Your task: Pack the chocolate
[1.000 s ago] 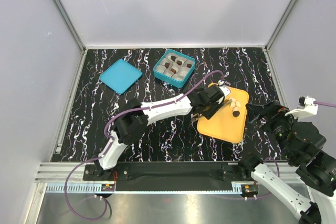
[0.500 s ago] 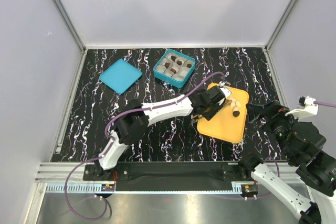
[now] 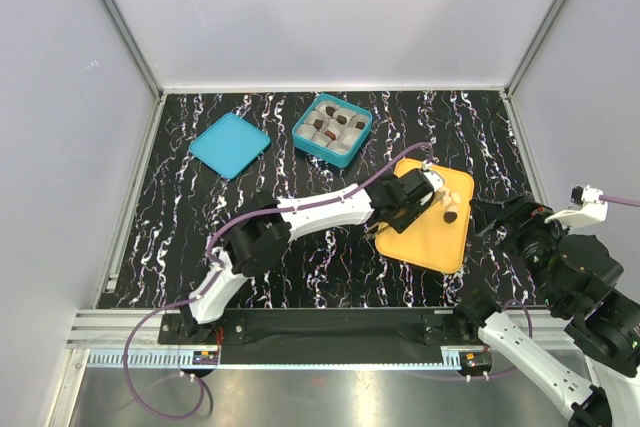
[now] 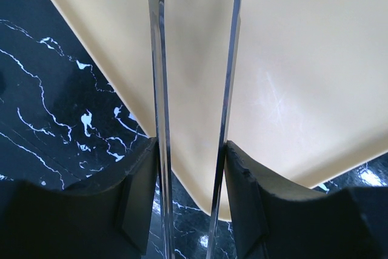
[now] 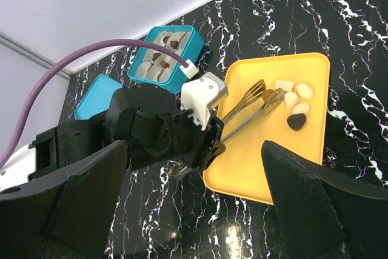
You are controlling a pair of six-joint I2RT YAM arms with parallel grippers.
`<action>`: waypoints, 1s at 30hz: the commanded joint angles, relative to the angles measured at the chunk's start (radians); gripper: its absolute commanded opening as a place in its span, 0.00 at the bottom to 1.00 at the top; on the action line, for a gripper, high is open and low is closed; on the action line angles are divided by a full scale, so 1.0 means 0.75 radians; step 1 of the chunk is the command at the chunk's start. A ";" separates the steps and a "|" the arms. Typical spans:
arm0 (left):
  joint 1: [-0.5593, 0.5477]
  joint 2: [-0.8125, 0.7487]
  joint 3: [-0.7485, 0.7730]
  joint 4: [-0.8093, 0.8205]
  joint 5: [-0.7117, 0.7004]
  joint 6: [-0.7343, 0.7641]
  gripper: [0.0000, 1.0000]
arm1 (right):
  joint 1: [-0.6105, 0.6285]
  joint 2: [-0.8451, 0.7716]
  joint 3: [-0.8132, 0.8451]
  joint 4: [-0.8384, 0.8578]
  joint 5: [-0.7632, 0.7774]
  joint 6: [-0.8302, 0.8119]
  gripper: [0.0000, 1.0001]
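Several chocolate pieces lie at the far right corner of the yellow tray (image 5: 267, 162): pale cream ones (image 5: 291, 99) and one dark brown one (image 5: 296, 122). My left gripper (image 4: 193, 198) is shut on metal tongs (image 5: 251, 104) and hovers over the tray's left part (image 3: 425, 237). The tong tips are slightly apart, empty, and just left of the pale pieces. The teal box (image 3: 332, 129) holds grey paper cups, several with dark pieces in them. My right gripper (image 5: 194, 210) is open and empty, raised at the right of the tray.
The teal lid (image 3: 229, 144) lies flat at the far left of the black marble table. The left arm (image 3: 310, 212) stretches diagonally across the middle. Grey walls close in the table at the back and sides.
My left gripper has moved a little to the right over the tray, bringing the tong tips closer to the pale pieces. The right arm has not moved.
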 commanded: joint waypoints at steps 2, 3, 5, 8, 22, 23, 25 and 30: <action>-0.003 0.010 0.091 0.026 -0.060 0.025 0.49 | 0.006 -0.010 0.038 -0.006 0.040 0.014 1.00; -0.001 0.012 0.093 0.024 -0.062 0.027 0.49 | 0.008 -0.012 0.038 -0.006 0.040 0.012 1.00; -0.003 0.012 0.096 0.022 -0.066 0.029 0.48 | 0.008 -0.012 0.034 -0.004 0.042 0.014 1.00; -0.001 0.000 0.091 0.014 -0.064 0.025 0.45 | 0.008 -0.010 0.031 -0.004 0.040 0.014 1.00; -0.003 -0.190 0.012 -0.019 -0.023 -0.028 0.40 | 0.008 -0.033 0.042 -0.014 0.032 0.033 1.00; -0.003 -0.198 0.016 -0.025 -0.021 -0.036 0.40 | 0.006 -0.031 0.044 -0.018 0.031 0.033 1.00; -0.001 -0.213 0.032 -0.049 -0.025 -0.049 0.40 | 0.008 -0.035 0.052 -0.023 0.031 0.033 1.00; -0.001 -0.237 0.061 -0.109 -0.050 -0.065 0.39 | 0.006 -0.031 0.062 -0.025 0.029 0.033 1.00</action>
